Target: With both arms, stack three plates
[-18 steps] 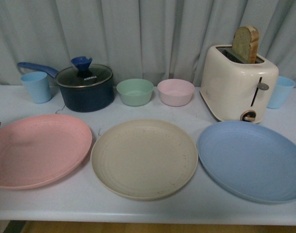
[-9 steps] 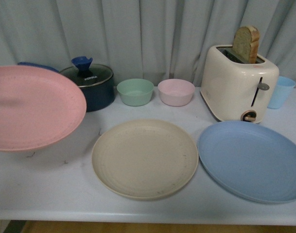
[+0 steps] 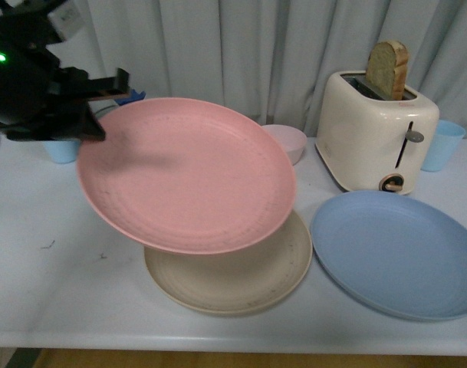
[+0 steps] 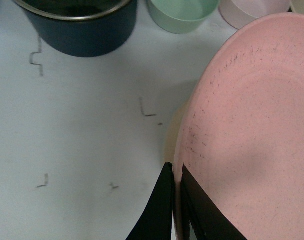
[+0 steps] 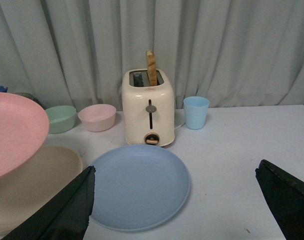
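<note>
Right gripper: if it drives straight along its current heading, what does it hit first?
Probably the toaster: it stands on the table ahead of the open right gripper, nothing between. The blue plate lies below that path. Depth is unclear from the right wrist view alone.

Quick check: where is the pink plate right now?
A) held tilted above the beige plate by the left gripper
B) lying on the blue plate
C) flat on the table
A: the left gripper grips the pink plate by its rim, tilted in the air over the beige plate.
</note>
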Available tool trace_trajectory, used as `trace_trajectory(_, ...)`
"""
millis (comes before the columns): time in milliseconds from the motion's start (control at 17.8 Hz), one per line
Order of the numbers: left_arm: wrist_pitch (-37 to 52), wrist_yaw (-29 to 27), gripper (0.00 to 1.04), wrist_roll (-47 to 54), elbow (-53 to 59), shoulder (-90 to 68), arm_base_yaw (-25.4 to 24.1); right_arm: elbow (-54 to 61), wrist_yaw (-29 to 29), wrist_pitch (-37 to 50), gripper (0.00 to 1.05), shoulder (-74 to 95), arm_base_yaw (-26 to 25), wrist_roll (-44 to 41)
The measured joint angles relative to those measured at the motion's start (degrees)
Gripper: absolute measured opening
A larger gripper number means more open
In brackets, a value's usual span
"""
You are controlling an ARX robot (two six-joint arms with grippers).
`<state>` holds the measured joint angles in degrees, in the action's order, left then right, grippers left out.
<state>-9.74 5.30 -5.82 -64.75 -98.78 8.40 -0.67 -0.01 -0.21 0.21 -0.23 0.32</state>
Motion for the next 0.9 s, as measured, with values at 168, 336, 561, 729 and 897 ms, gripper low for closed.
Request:
trace_trajectory(168,1.0,-0.8,0.03,-2.9,0.0,-4.5,4.0,0.0,0.0,0.0,0.98,0.0,0.0,0.0)
trace_trajectory(336,1.9,-2.3,0.03,-5.1,-0.2,-9.9,4.5,0.0,0.0,0.0,0.98,0.0,0.0,0.0)
trace_trajectory(561,2.5,-3.0,0.03,-6.6,-1.4,-13.4,4.6,0.0,0.0,0.0,0.98,0.0,0.0,0.0)
trace_trajectory(729,3.0,-3.5,0.03,-7.5,-2.4,-15.6,5.0,0.0,0.0,0.0,0.98,0.0,0.0,0.0)
trace_trajectory(897,4.2,-4.7,0.04,-7.3,-3.5,-17.3,5.2,0.0,0.0,0.0,0.98,0.0,0.0,0.0)
